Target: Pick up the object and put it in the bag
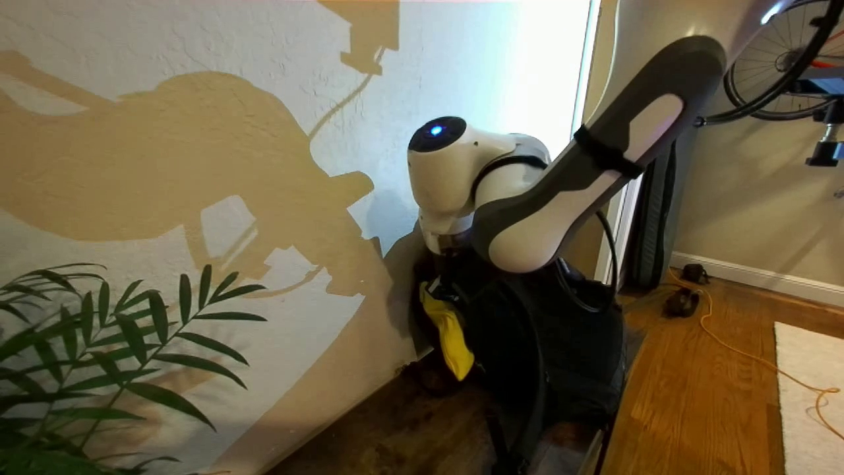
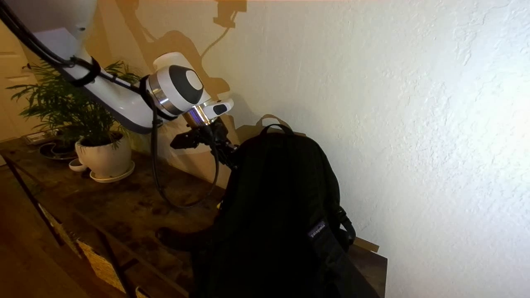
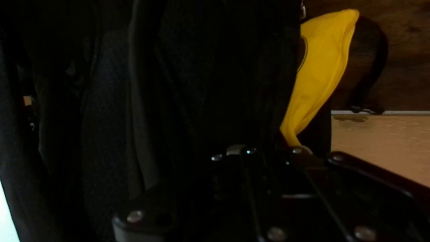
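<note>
The bag is a large black backpack standing on the dark tabletop, seen in an exterior view [image 1: 573, 349], in an exterior view [image 2: 281, 198] and in the wrist view [image 3: 201, 74]. The object is yellow and floppy; it hangs outside the bag, on the wall side [image 1: 453, 336]. In the wrist view [image 3: 319, 64] it narrows toward the fingertips. My gripper [image 1: 446, 290] is at the bag's upper side, just below the loop handle's height [image 2: 232, 163]. Its jaws [image 3: 273, 153] look shut on the object's upper end; the contact is dark and partly hidden. The bag's opening cannot be made out.
A textured white wall [image 2: 393, 103] stands close behind the bag and gripper. A potted plant [image 2: 105, 157] stands on the dark tabletop [image 2: 112, 203]; its leaves [image 1: 158, 330] show in both exterior views. A black cable loops below the arm. The bag's strap [image 1: 534, 409] hangs down.
</note>
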Available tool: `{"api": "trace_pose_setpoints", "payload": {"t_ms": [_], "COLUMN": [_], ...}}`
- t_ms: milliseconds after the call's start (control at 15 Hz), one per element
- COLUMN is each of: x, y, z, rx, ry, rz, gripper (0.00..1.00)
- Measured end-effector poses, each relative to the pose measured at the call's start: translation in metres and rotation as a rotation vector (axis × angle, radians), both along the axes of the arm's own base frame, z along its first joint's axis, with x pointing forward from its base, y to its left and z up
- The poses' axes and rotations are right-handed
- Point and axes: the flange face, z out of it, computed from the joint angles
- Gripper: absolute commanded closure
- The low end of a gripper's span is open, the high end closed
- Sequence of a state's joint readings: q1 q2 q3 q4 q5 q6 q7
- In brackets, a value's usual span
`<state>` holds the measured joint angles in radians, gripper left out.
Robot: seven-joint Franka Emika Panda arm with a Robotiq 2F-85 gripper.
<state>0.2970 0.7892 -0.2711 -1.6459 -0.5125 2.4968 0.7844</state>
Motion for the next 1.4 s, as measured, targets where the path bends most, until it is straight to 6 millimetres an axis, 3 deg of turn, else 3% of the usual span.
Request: {"api": "trace_pose_setpoints", "payload": {"t_ms": [333, 1067, 1400], "x": [-0.008, -0.033, -0.045], "y": [0.008, -0.032, -0.021], "z": [0.031, 0.086, 0.128], "rx": [0.166, 0.432, 0.476], "ry": [0.009, -0.07, -0.099], "rz": [0.063, 0.219, 0.322], "gripper": [0.95, 0.95, 0.95]}}
